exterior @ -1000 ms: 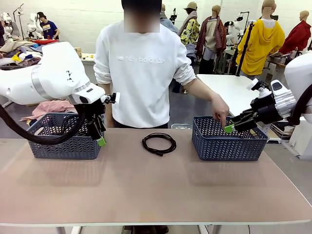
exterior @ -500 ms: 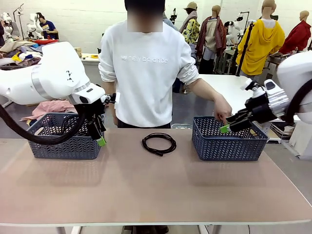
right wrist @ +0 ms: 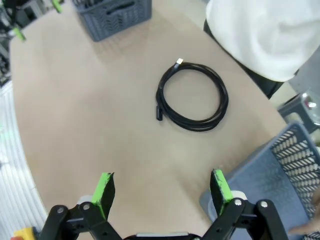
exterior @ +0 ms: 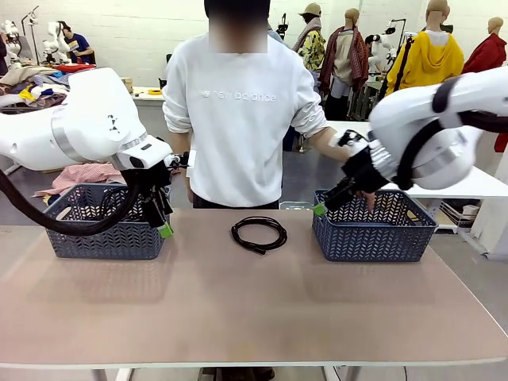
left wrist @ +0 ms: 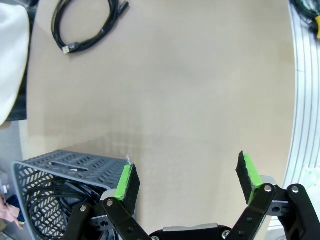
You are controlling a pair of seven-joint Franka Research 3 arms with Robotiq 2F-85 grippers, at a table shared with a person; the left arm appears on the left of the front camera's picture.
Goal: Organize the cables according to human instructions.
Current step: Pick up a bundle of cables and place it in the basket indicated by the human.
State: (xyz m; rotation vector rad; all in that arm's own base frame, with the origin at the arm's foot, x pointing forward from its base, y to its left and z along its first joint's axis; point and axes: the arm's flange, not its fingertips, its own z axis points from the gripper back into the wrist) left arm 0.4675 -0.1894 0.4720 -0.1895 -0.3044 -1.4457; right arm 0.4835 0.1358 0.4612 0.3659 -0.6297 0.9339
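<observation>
One coiled black cable [exterior: 259, 233] lies on the table between the two baskets, also seen in the left wrist view [left wrist: 85, 25] and the right wrist view [right wrist: 192, 102]. More black cables [left wrist: 42, 205] lie inside the left basket [exterior: 107, 238]. My left gripper [exterior: 161, 223] hangs open at that basket's right front corner; its green pads [left wrist: 126, 182] stand wide apart over bare table. My right gripper [exterior: 321, 207] is open above the left rim of the right basket [exterior: 373, 234], with the coiled cable ahead of it and nothing between its fingers [right wrist: 104, 189].
A person stands at the far side of the table, one hand [exterior: 370, 198] reaching down at the right basket behind my right arm. The left basket [right wrist: 112, 15] and right basket [right wrist: 295, 165] flank a wide stretch of bare tabletop [exterior: 254, 302].
My right arm has swung in from the right, bringing its gripper from over the right basket's middle to its left rim. The left arm and the cable have not moved.
</observation>
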